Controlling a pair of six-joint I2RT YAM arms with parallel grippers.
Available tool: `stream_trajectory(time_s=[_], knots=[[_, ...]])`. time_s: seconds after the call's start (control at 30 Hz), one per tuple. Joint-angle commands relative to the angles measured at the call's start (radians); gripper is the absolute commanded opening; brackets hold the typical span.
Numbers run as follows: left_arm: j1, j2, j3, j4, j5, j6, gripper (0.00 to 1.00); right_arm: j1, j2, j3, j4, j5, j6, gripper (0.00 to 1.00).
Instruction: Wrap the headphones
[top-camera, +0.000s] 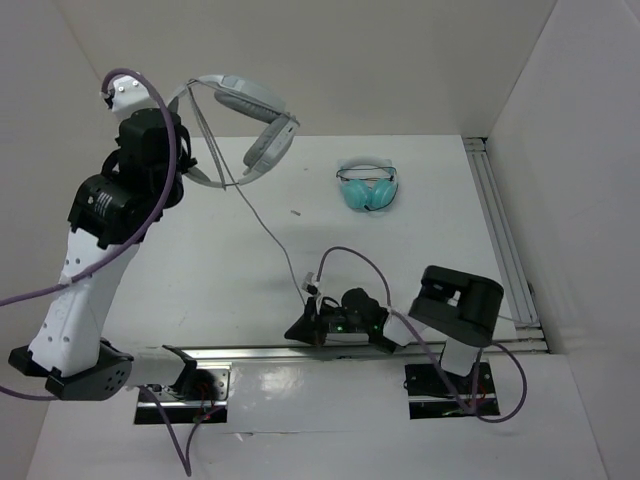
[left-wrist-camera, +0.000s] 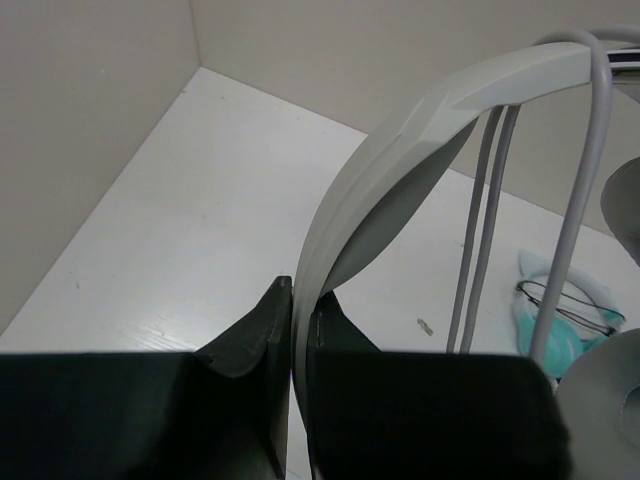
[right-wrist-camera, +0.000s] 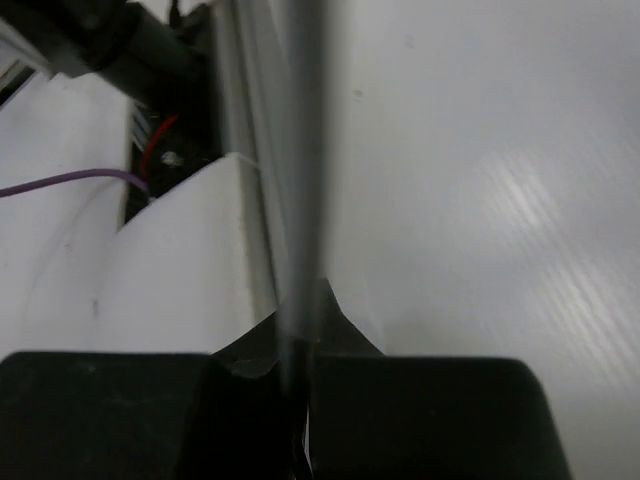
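The light-grey headphones (top-camera: 255, 115) hang in the air at the back left. My left gripper (top-camera: 185, 140) is shut on their wide headband (left-wrist-camera: 400, 170), which sits edge-on between the jaws (left-wrist-camera: 300, 300). Two grey earcups show at the right of the left wrist view. The thin grey cable (top-camera: 265, 225) runs from the headphones down across the table to my right gripper (top-camera: 302, 328) near the front rail. The right gripper (right-wrist-camera: 300, 330) is shut on the cable (right-wrist-camera: 300, 150), which shows as a blurred grey line rising from the jaws.
Small teal headphones (top-camera: 367, 187) lie on the table at the back right, also in the left wrist view (left-wrist-camera: 560, 310). A metal rail (top-camera: 505, 240) runs along the right wall and another (top-camera: 250, 352) along the front. White walls enclose the table. A small scrap (top-camera: 296, 212) lies mid-table.
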Motion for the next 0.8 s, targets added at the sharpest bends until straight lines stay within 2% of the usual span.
stream_trajectory(time_s=[0.0,0.13,0.27,0.33,0.43,0.47,0.5,0.53,0.57,0.6,0.63,0.67,0.77], knots=[[0.087,0.009,-0.001,0.15,-0.036,-0.006,0.0,0.089,-0.143,-0.004,-0.084,0.058,-0.07,0.0],[0.114,-0.012,-0.139,0.216,-0.117,-0.031,0.0,0.222,-0.333,0.019,-0.215,0.115,-0.117,0.0],[0.114,-0.027,-0.31,0.242,-0.187,-0.052,0.0,0.365,-0.59,0.115,-0.543,0.262,-0.216,0.0],[0.114,-0.027,-0.357,0.242,-0.229,-0.052,0.0,0.417,-0.672,0.18,-0.642,0.325,-0.251,0.0],[0.094,-0.017,-0.423,0.215,-0.195,-0.052,0.0,0.503,-0.793,0.299,-0.861,0.457,-0.334,0.0],[0.094,-0.008,-0.449,0.215,-0.172,-0.02,0.0,0.534,-0.824,0.334,-0.919,0.547,-0.376,0.0],[0.079,-0.008,-0.461,0.215,-0.156,-0.008,0.0,0.544,-0.824,0.373,-1.038,0.596,-0.395,0.0],[0.065,-0.008,-0.476,0.215,-0.135,0.012,0.0,0.545,-0.835,0.446,-1.093,0.639,-0.413,0.0],[0.04,-0.008,-0.492,0.231,-0.045,0.062,0.0,0.545,-0.835,0.482,-1.143,0.675,-0.444,0.0],[0.02,-0.008,-0.503,0.231,-0.03,0.113,0.0,0.545,-0.821,0.553,-1.232,0.766,-0.455,0.0],[-0.031,-0.008,-0.527,0.231,-0.006,0.165,0.0,0.545,-0.792,0.589,-1.274,0.851,-0.478,0.0],[-0.056,0.003,-0.527,0.231,0.005,0.187,0.0,0.545,-0.792,0.623,-1.312,0.851,-0.49,0.0],[-0.156,0.024,-0.55,0.195,0.037,0.248,0.0,0.545,-0.733,0.738,-1.43,1.001,-0.548,0.0]])
